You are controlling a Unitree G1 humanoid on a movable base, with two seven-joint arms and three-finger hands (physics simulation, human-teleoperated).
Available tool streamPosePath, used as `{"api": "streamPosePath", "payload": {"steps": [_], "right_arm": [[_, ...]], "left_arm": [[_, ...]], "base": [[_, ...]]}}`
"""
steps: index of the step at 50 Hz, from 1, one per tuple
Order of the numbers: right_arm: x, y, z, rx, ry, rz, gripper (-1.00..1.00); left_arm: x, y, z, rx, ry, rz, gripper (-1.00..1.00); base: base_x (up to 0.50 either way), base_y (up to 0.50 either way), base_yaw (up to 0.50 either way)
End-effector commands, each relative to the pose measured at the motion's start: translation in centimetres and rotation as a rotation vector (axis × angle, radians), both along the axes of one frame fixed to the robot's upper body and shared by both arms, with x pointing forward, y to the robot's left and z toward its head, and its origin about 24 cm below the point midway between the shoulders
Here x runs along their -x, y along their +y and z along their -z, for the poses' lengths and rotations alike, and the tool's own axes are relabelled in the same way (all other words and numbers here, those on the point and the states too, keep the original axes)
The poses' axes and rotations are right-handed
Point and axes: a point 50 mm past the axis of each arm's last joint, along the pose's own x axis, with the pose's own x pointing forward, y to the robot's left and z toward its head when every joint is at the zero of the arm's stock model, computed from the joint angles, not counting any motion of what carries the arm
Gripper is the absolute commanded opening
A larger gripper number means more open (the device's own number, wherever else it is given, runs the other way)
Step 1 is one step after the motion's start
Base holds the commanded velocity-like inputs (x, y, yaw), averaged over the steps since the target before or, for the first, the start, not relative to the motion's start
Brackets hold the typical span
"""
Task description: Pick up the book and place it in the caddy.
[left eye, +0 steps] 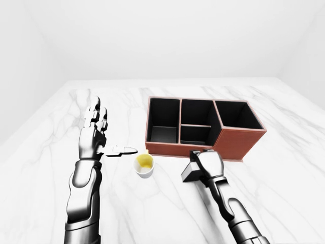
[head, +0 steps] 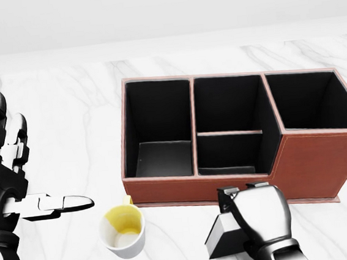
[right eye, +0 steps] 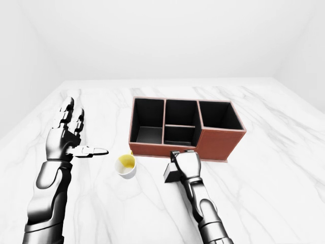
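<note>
The book (head: 222,239), a small dark volume with a grey face, sits tilted on the marble surface (head: 70,146) just below the brown caddy (head: 312,163), under the right hand (head: 262,220), whose fingers are clenched around it; its long axis cannot be told. The head view shows its sloping grey face closest, while the eye views alone show both forearms. The left hand (left eye: 96,133) is raised beside the cup (left eye: 144,165), fingers spread and released.

A white marble table (left eye: 284,168) with grey veins fills the lower part of the left-eye view. Plain white walls (left eye: 167,35) stand behind, in the upper part, under soft even light.
</note>
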Motion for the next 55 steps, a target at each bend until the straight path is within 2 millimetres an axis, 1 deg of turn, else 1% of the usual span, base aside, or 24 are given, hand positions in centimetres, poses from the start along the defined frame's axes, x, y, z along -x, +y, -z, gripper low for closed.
{"api": "streamPosePath", "payload": {"steps": [1, 3, 12, 15, 18, 19, 22, 25, 30, 31, 36, 41, 46, 47, 55], "right_arm": [[1.2, -1.2, -3.0, -0.117, 0.032, 0.034, -1.00], [1.4, -1.3, -3.8, -0.132, 0.032, 0.032, -1.00], [2.0, -1.5, -5.8, -0.170, 0.035, 0.017, -1.00], [2.2, -1.4, -7.3, -0.196, 0.021, -0.003, -1.00], [2.4, -1.4, -8.2, -0.207, 0.014, -0.015, -1.00], [2.5, -1.2, -8.9, -0.215, 0.009, -0.029, -1.00], [2.7, -1.0, -10.0, -0.223, -0.003, -0.053, -1.00], [2.8, -0.8, -10.9, -0.217, -0.016, -0.069, -1.00], [3.0, -0.2, -12.9, -0.208, -0.042, -0.115, -1.00], [2.9, -0.1, -13.7, -0.205, -0.055, -0.132, -1.00], [3.0, 0.3, -15.6, -0.187, -0.090, -0.172, -1.00], [2.8, 0.8, -16.5, -0.165, -0.106, -0.196, -1.00], [2.1, 1.0, -17.4, -0.137, -0.128, -0.205, -1.00], [1.9, 1.2, -18.0, -0.128, -0.133, -0.219, -1.00], [0.8, 1.7, -19.8, -0.071, -0.180, -0.230, -1.00]], "left_arm": [[0.0, 0.1, 0.0, 0.005, 0.000, 0.001, 1.00], [0.1, 0.1, -0.1, 0.004, -0.005, 0.002, 1.00], [0.1, 0.1, -0.5, 0.004, -0.020, 0.002, 1.00], [0.1, 0.2, -0.4, 0.005, -0.018, 0.002, 1.00], [0.1, 0.2, -0.4, 0.006, -0.018, 0.001, 1.00], [0.1, 0.2, -0.4, 0.007, -0.019, 0.001, 1.00], [0.1, 0.2, -0.5, 0.007, -0.022, 0.001, 1.00], [0.2, 0.2, -0.6, 0.008, -0.026, 0.001, 1.00], [0.2, 0.4, -0.7, 0.009, -0.029, -0.001, 1.00], [0.3, 0.4, -0.7, 0.009, -0.031, -0.001, 1.00], [0.3, 0.5, -0.7, 0.012, -0.030, -0.002, 1.00], [0.6, 0.6, -0.8, 0.012, -0.038, -0.004, 1.00], [0.7, 0.8, -0.9, 0.013, -0.044, -0.007, 1.00], [0.8, 0.9, -1.0, 0.012, -0.048, -0.008, 1.00], [1.0, 1.1, -1.0, 0.018, -0.049, -0.014, 1.00]], "base": [[0.00, 0.00, 0.00], [0.00, 0.00, 0.00], [0.00, 0.00, 0.00], [0.00, 0.00, 0.00], [0.00, 0.00, 0.00], [0.00, 0.00, 0.00], [0.00, 0.00, 0.00], [0.00, 0.00, 0.00], [0.00, 0.00, 0.00], [0.00, 0.00, 0.00], [0.00, 0.00, 0.00], [0.00, 0.00, 0.00], [0.00, 0.00, 0.00], [0.00, 0.00, 0.00], [0.00, 0.00, 0.00]]}}
